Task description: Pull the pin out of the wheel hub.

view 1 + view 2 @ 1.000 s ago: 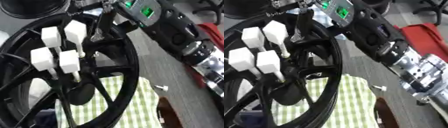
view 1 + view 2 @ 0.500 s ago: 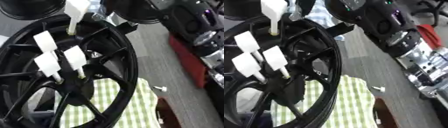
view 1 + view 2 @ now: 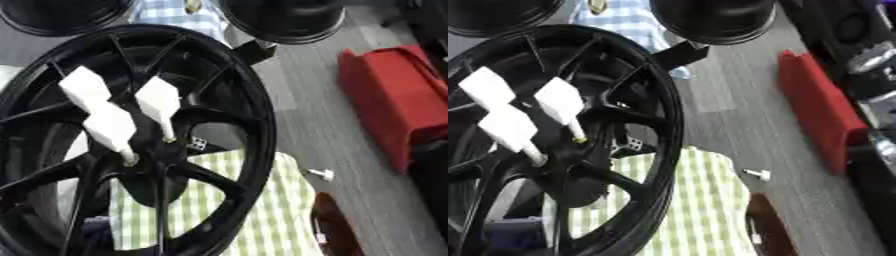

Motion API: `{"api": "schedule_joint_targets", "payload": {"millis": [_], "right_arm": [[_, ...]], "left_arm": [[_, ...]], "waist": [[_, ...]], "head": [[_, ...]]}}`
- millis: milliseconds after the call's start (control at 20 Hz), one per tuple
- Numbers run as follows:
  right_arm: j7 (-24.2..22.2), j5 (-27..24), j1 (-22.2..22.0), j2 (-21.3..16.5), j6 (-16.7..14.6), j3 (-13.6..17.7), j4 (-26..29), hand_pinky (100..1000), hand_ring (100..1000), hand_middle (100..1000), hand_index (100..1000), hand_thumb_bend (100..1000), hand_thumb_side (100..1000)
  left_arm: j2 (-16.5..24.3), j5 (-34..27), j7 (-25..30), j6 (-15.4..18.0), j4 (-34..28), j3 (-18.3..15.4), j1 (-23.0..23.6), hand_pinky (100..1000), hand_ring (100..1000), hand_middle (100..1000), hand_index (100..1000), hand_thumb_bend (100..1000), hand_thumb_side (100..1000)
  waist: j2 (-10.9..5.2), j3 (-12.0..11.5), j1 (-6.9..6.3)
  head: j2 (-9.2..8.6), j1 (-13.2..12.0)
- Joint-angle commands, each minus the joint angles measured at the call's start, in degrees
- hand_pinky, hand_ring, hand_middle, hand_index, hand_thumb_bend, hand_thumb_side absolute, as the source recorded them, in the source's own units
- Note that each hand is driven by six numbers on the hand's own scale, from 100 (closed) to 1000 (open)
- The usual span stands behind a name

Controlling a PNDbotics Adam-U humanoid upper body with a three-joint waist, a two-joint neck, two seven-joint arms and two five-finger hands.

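A large black spoked wheel [image 3: 254,125] fills the left of both views, leaning over a checked cloth. Three white block-headed pins stand in its hub [image 3: 144,170]: one at the upper left [image 3: 83,87], one to the right [image 3: 159,100] and one lower down [image 3: 109,127]. Their thin shafts run down into the hub. Neither hand shows in either view. Black and silver parts of my right arm [image 3: 868,55] run along the right edge.
Two black round rims [image 3: 61,15] [image 3: 280,20] lie at the top, with a blue checked cloth [image 3: 175,15] between them. A red box [image 3: 394,100] stands at the right. A small white bolt [image 3: 322,174] lies on the grey floor. A green checked cloth [image 3: 262,215] is under the wheel.
Four pins stood in the hub a second ago and three stand there now. One pin rose with my right hand and only its tip still shows at the top. The wheel has turned too.
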State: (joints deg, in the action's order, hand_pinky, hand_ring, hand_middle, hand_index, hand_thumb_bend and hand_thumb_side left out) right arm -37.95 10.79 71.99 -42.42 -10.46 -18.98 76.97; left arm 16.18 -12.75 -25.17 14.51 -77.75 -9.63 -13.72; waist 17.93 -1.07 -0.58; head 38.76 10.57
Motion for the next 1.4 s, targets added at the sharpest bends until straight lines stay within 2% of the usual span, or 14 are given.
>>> {"api": "schedule_joint_targets", "payload": {"millis": [50,300,500,700,900,1100,1200,1250,1400], "right_arm": [[3.4,-1.72,-2.93,-8.09,0.92,4.46,2.92,715,522,466,599,176,100],[11.57,-5.49,-16.9,-18.73,2.74,13.2,6.84,712,523,472,604,154,100],[19.25,-9.01,-31.05,-23.41,4.25,21.82,7.58,716,529,484,612,139,100],[26.64,-8.59,-42.94,-23.37,5.92,28.45,4.65,724,544,499,628,164,100],[31.09,-5.81,-50.96,-21.37,8.04,32.51,0.3,734,578,536,659,223,100],[33.74,-3.18,-55.99,-18.99,10.45,35.38,-3.2,770,675,638,723,387,100],[34.85,-1.72,-57.72,-18.1,11.93,36.5,-4.57,800,753,745,778,495,257],[35.49,-0.89,-58.46,-17.66,12.71,37.04,-5.19,809,781,788,807,510,349],[37.95,0.22,-60.0,-16.4,14.61,38.46,-6.5,819,821,857,850,496,455]], "left_arm": [[1.97,0.14,-0.46,0.15,-0.62,-0.82,0.01,758,793,683,805,890,617],[2.18,0.21,-0.8,0.21,-0.68,-1.09,0.11,758,793,683,805,890,617],[2.2,0.19,-1.07,0.23,-0.71,-1.33,0.06,757,793,683,804,890,616],[2.23,0.11,-1.53,0.27,-0.69,-1.73,0.17,757,793,683,804,890,615],[2.37,0.08,-1.96,0.3,-0.65,-2.11,0.39,757,793,682,801,891,614],[2.44,0.01,-2.43,0.35,-0.57,-2.39,0.51,757,793,682,800,893,613],[2.46,-0.02,-2.62,0.36,-0.54,-2.47,0.53,756,793,682,800,894,613],[2.48,-0.02,-2.69,0.36,-0.54,-2.5,0.54,756,793,682,799,894,612],[2.56,-0.05,-2.88,0.36,-0.48,-2.57,0.54,756,793,681,799,894,611]], "waist": [[-1.88,0.24,0.01],[-1.76,0.54,0.1],[-1.61,0.8,-0.07],[-1.54,1.44,-0.37],[-1.61,2.02,-0.57],[-1.69,2.36,-0.71],[-1.71,2.46,-0.73],[-1.72,2.5,-0.72],[-1.78,2.59,-0.66]], "head": [[0.43,-0.7],[0.48,-1.28],[0.22,-1.56],[-0.06,-2.24],[0.0,-2.88],[0.04,-4.09],[-0.07,-5.06],[-0.1,-5.53],[-0.15,-6.6]]}}
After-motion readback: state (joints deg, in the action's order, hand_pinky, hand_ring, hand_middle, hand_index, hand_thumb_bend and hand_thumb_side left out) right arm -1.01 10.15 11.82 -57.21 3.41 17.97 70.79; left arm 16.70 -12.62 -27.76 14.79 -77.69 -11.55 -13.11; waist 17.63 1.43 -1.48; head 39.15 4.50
